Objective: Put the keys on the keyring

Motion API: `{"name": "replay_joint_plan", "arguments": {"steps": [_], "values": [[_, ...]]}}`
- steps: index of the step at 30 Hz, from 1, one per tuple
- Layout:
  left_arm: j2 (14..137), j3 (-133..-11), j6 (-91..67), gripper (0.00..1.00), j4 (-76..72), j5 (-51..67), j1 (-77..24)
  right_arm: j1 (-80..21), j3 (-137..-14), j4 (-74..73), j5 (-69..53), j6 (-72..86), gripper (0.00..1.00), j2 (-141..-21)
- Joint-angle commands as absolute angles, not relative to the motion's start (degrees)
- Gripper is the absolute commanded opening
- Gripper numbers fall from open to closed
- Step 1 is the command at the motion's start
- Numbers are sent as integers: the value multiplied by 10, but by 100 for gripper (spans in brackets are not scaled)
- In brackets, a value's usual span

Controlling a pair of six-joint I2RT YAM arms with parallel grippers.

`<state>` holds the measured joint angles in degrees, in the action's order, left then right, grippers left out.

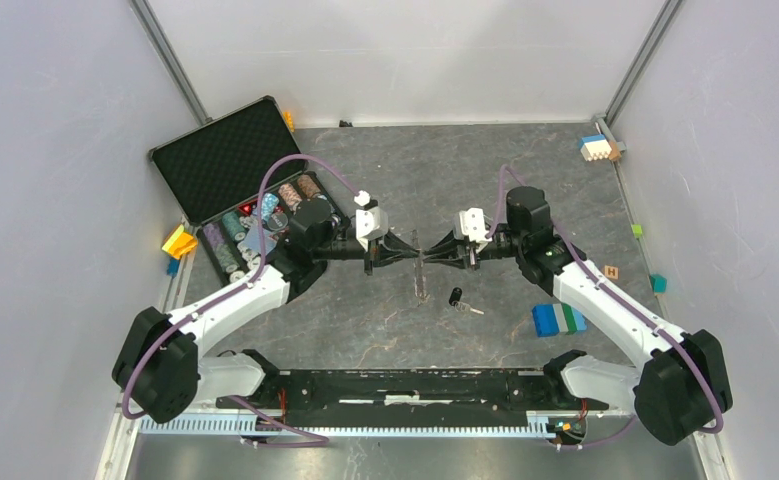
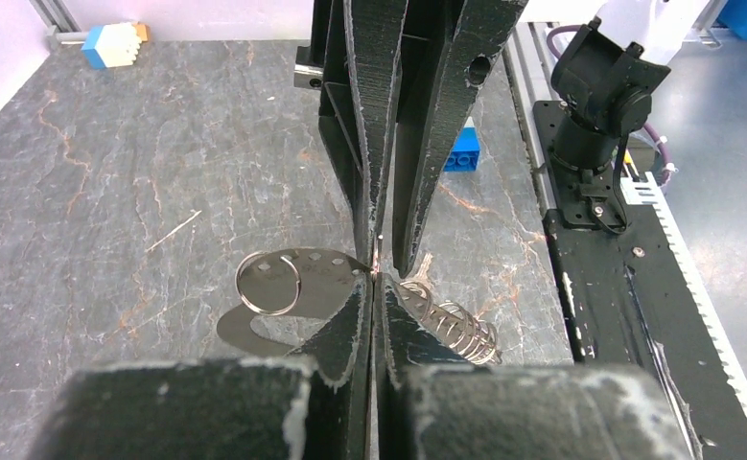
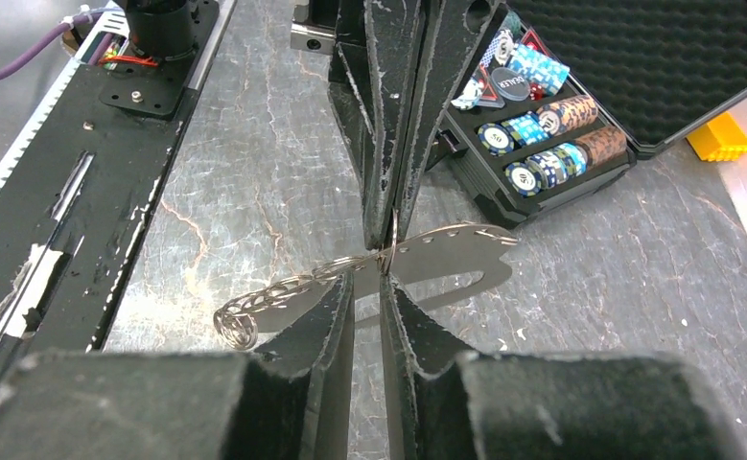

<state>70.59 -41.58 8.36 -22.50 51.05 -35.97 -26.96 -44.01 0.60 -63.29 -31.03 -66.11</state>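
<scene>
The keyring (image 2: 316,287), a flat grey metal loop with a row of holes, hangs above the table between both grippers. A thin wire ring (image 2: 267,283) hangs on one end and a wire coil (image 2: 455,326) on the other. My left gripper (image 2: 374,278) is shut on its edge. My right gripper (image 3: 384,273) faces it tip to tip, jaws a narrow gap apart around the same edge of the keyring (image 3: 446,257). From above, the grippers meet at mid-table, left gripper (image 1: 412,248) and right gripper (image 1: 427,250). The black-headed key (image 1: 456,297) lies on the table just below them.
An open black case of poker chips (image 1: 255,210) stands at the back left, with a yellow block (image 1: 178,241) beside it. A blue, green and white block (image 1: 558,319) lies right of the key. Small blocks (image 1: 597,148) sit along the right wall. The black base rail (image 1: 415,385) runs along the near edge.
</scene>
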Motion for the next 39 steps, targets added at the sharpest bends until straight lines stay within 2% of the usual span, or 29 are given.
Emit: {"name": "replay_joint_plan", "arguments": {"steps": [1,22,26,32,35,39], "values": [[709,-415,65,2,-266,518,-357,-270,-438,56,-624,-280,21,-658],[721,-412,69,2,-271,543,-357,-271,-428,80,-606,-261,25,-660],[721,-412,70,2,-274,537,-357,-271,-426,87,-614,-254,21,-661],[723,-407,66,2,-287,529,-357,-271,-424,99,-616,-241,5,-663],[724,-405,69,2,-288,528,-357,-270,-423,102,-612,-238,1,-660],[728,-404,76,2,-286,526,-357,-271,-424,101,-594,-234,0,-654]]}}
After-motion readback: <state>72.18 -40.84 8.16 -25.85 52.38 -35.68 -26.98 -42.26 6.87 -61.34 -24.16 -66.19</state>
